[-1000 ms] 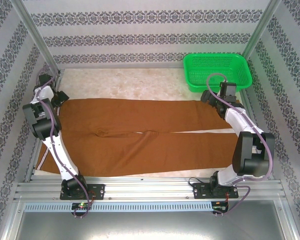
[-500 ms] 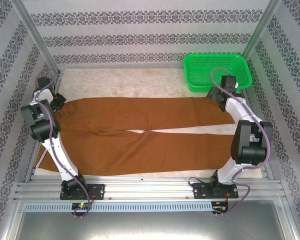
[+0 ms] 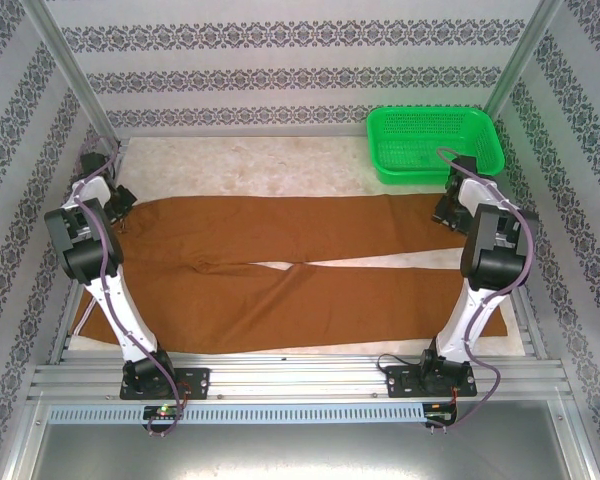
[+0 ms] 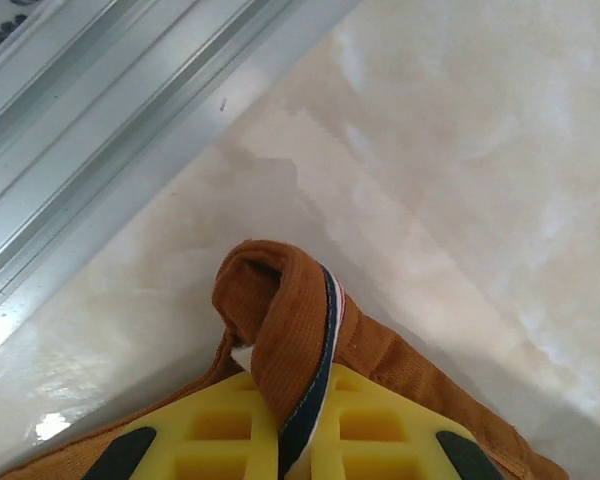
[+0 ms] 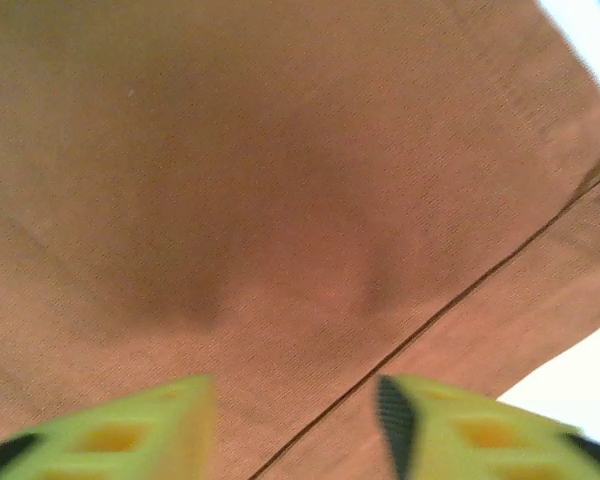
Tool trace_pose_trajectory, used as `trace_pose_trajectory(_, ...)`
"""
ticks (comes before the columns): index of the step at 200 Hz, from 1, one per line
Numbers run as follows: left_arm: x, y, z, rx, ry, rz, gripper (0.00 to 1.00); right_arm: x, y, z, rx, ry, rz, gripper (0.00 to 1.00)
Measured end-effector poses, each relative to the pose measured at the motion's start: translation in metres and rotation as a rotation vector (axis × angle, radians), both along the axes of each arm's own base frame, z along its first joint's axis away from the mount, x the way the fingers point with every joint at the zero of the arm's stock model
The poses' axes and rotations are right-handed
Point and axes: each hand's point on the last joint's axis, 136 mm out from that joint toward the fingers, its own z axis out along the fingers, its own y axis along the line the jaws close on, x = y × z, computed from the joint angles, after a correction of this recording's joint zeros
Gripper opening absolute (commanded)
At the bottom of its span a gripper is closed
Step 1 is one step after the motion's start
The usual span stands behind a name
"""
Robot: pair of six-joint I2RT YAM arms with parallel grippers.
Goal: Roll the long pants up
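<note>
Long pants: rust-brown, spread flat across the table, waist left, leg ends right, near the green basket. Left gripper: clamped on a fold of the striped waistband corner, likely to anchor it. Right gripper: jaws part-open over the far leg's hem, nothing pinched, apparently placed for grasping.

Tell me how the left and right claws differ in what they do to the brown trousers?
The left gripper is shut, pinching a raised fold of the long pants' striped waistband edge; the right gripper has its jaws apart over flat cloth. The left gripper works at the waist end, the right gripper at the leg end near the green basket. Both have yellow fingers.
</note>
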Motion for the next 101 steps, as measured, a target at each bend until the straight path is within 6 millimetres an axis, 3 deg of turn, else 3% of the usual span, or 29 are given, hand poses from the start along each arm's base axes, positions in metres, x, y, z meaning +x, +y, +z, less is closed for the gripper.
trace_pose_trajectory(42, 0.006, -0.010, 0.003, -0.012, -0.001, -0.024, 0.00, 0.007, 0.010, -0.011, 0.006, 0.033, 0.037, 0.00)
trace_pose_trajectory(81, 0.006, -0.011, 0.003, -0.010, 0.001, -0.030, 0.00, -0.007, 0.018, -0.019, 0.016, 0.082, 0.049, 0.00)
trace_pose_trajectory(101, 0.006, -0.011, 0.002, -0.008, 0.004, -0.031, 0.00, -0.024, 0.022, -0.020, 0.020, 0.111, 0.053, 0.00)
